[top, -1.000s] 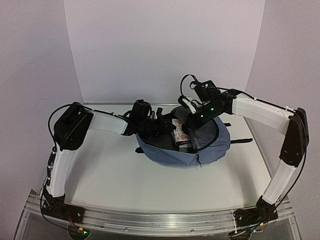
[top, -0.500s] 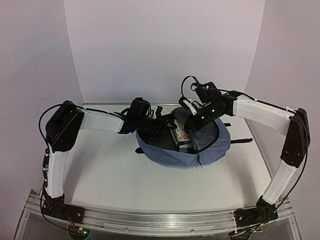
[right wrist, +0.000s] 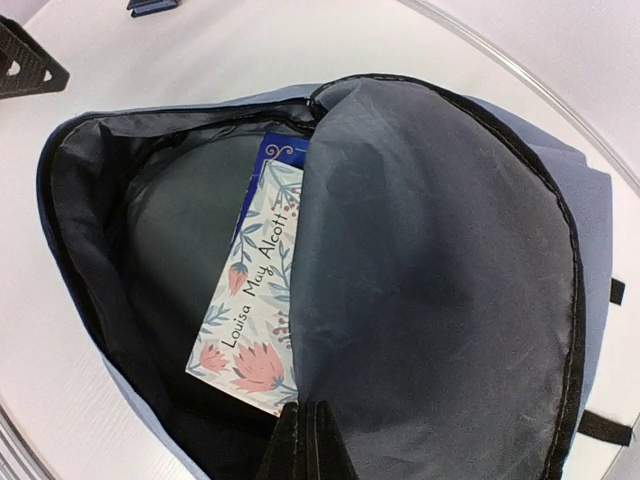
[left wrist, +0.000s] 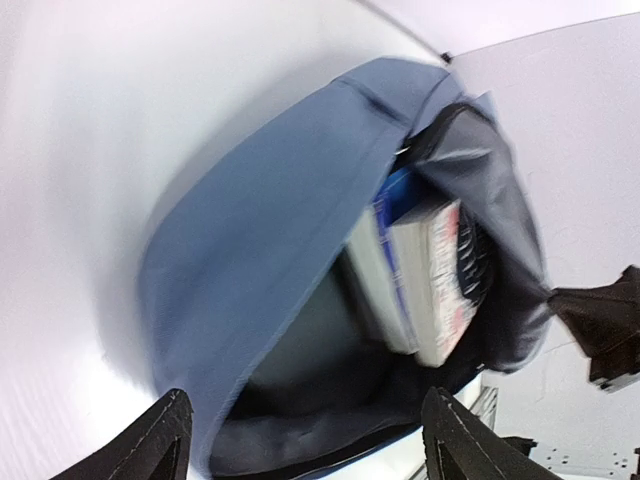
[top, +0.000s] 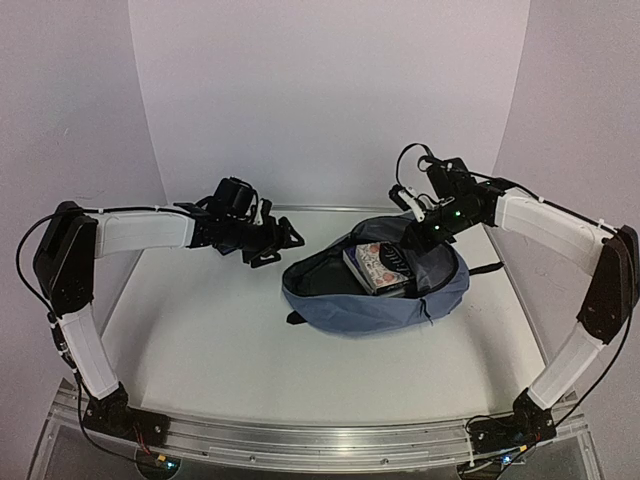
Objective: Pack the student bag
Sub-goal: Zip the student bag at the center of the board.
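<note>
R gripper [right wrist: 302, 440] is pinching student bag [top: 370, 310] by its flap [right wrist: 430, 260]; L gripper [left wrist: 300, 415] is hanging wide, empty. Slipping grip prob. means flap flopping over books [right wrist: 250, 330].

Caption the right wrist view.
Right gripper pinches the student bag flap open, floral Alcott book tucked inside.

**Desk:** What lies on the white table [top: 200, 340]?

**Photographer:** The student bag [top: 370, 312], soft slate-blue fabric, lying flat slightly right of centre with its main compartment unzipped and gaping.

**Desk:** And inside?

**Photographer:** Dark grey lining behind a black-edged opening. Books [right wrist: 255, 300] lie within: the front cover is pale and floral, lettered "Louisa May Alcott", with a blue one behind. The grey flap overlaps them. Black straps poke out at the right.
</note>
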Robot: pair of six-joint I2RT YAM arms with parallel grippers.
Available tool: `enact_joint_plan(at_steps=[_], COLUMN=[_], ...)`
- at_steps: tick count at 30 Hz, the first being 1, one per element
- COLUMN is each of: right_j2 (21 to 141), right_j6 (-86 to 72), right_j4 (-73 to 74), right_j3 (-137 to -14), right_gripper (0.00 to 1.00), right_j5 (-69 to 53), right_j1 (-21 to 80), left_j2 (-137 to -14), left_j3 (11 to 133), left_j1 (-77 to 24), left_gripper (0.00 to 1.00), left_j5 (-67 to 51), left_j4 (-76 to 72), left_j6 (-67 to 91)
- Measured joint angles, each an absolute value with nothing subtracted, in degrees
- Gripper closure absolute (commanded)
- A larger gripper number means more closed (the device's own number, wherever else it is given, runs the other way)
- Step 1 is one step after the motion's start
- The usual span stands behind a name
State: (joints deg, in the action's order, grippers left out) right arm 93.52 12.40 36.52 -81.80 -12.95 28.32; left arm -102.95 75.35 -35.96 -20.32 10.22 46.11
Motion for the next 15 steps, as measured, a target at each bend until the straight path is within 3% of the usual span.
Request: enact_joint_plan(at_steps=[3,4,9,12,15], right_j2=[93.8,94.1,96.8,97.6,97.6], right_j6=[12.8,12.6,11.0,9.7,8.9], right_j4=[37.9,38.4,41.8,44.9,47.4], right_j3=[-82.6,-83.1,-86.2,-88.5,-92.5], right_gripper=[0.99,0.94,0.42,0.23,0.13], right_j5=[-13.4,-13.9,-19.6,-24.2,-27.8], right_j1=[27.6,27.5,28.3,29.3,29.2], left_j2=[-103.9,-104.3,-105.6,-105.6,-105.6], left_j3=[75.2,75.2,74.4,73.6,72.7], left_j1=[-36.1,-36.2,-36.9,-37.2,-37.2], left_gripper=[0.2,0.2,0.2,0.2,0.2], left_j5=[-20.4,-20.6,-22.3,-23.6,-24.5], left_j4=[12.1,12.2,11.8,11.3,10.4], left_j6=[45.2,45.0,44.4,43.9,43.3])
